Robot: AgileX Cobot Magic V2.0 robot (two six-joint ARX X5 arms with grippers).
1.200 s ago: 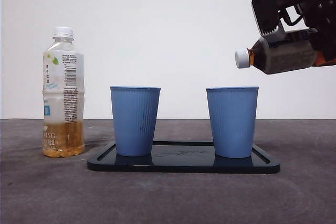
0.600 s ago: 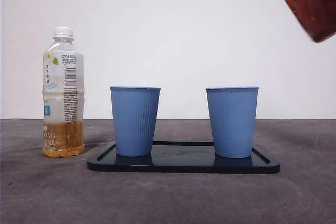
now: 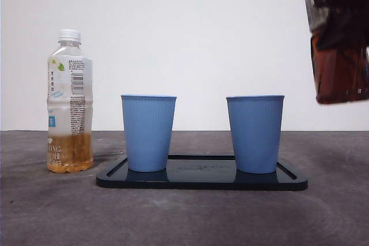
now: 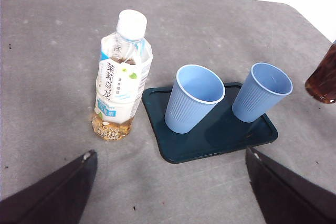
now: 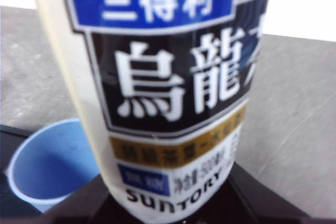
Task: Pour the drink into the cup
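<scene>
Brown tea bottle [image 3: 339, 44] upright (Suntory label), right gripper [image 3: 340, 24] holding.

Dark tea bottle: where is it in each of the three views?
Front view: dark tea bottle at the right edge, upright in the air, beyond the right blue cup.
Left wrist view: only its brown base at the right edge.
Right wrist view: its label fills the frame, held by the right gripper.
Shared landmark: that right blue cup.
</scene>
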